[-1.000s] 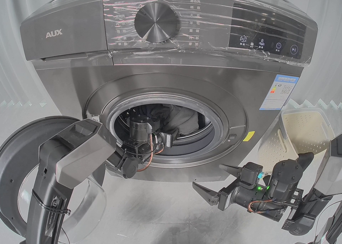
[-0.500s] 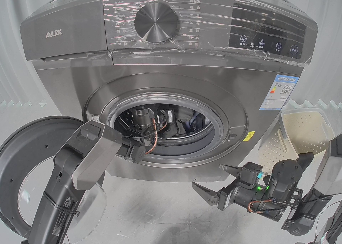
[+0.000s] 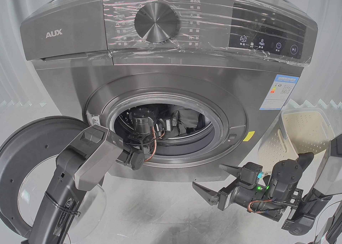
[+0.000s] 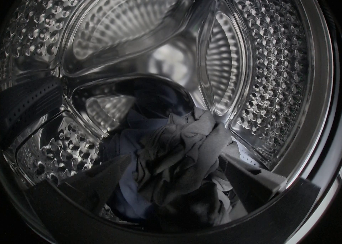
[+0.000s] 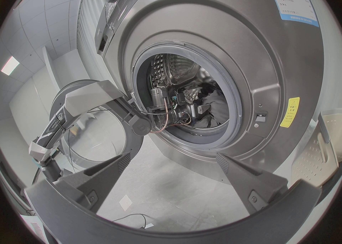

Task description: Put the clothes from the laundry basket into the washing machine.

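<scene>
Spread inside the washing machine drum point(image 4: 278, 59) at frame centre, the left pincer point(image 4: 174, 157) is hovering by the clothes point(image 4: 192, 138) lying there, seemingly finishing a drop and next needing withdrawal; the right pincer point(image 3: 207, 175) is hanging spread.

Bright even light outside; drum point(image 4: 171, 59) dim, glinting; fisheye-bent edges

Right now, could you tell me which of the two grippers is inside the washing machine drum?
The left gripper: it is inside the drum, jaws open by the clothes. The right gripper hangs outside, before the machine, jaws open and empty.
</scene>
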Controlling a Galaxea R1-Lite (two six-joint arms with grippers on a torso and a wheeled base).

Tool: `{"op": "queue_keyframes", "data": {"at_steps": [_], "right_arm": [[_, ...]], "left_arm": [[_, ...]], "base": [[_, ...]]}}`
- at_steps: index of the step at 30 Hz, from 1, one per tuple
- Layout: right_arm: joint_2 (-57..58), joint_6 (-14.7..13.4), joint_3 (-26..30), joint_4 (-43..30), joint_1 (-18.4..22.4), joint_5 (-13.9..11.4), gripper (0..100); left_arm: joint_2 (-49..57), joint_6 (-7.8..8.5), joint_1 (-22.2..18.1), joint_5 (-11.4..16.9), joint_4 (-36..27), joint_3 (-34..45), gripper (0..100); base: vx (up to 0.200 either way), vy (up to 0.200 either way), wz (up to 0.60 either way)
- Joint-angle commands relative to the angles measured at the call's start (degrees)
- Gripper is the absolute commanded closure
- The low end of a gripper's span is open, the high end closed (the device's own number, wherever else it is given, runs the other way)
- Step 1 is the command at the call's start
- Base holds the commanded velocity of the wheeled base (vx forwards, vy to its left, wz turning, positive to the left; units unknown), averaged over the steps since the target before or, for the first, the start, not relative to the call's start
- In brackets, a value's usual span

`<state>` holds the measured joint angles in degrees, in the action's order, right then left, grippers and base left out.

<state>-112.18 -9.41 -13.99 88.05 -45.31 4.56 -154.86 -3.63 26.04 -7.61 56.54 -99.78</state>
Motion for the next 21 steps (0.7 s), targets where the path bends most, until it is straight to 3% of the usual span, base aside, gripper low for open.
{"op": "queue_keyframes", "data": {"at_steps": [1, 3, 10, 15, 21], "right_arm": [[-0.1, 0.0, 0.0, 0.0, 0.1, 0.0, 0], [-0.1, 0.0, 0.0, 0.0, 0.0, 0.0, 0], [-0.1, 0.0, 0.2, 0.0, 0.0, 0.0, 0], [0.0, -0.2, 0.4, -0.3, 0.2, 0.0, 0], [1.2, -0.1, 1.4, -0.1, 1.0, -0.2, 0]], "left_arm": [[4.1, -0.15, 0.7, 0.2, 1.0, 6.0, 0], [8.3, -0.15, 1.5, 1.3, 2.8, 13.7, 0], [15.2, 0.03, 3.1, 1.5, 6.1, 26.1, 0], [21.2, 0.38, 6.3, 3.5, 9.8, 39.6, 0], [27.9, -0.15, 12.4, 3.1, 16.0, 52.9, 0]], "base": [[0.0, 0.0, 0.0], [0.0, 0.0, 0.0], [0.0, 0.0, 0.0], [0.0, 0.0, 0.0], [0.0, 0.0, 0.0]]}}
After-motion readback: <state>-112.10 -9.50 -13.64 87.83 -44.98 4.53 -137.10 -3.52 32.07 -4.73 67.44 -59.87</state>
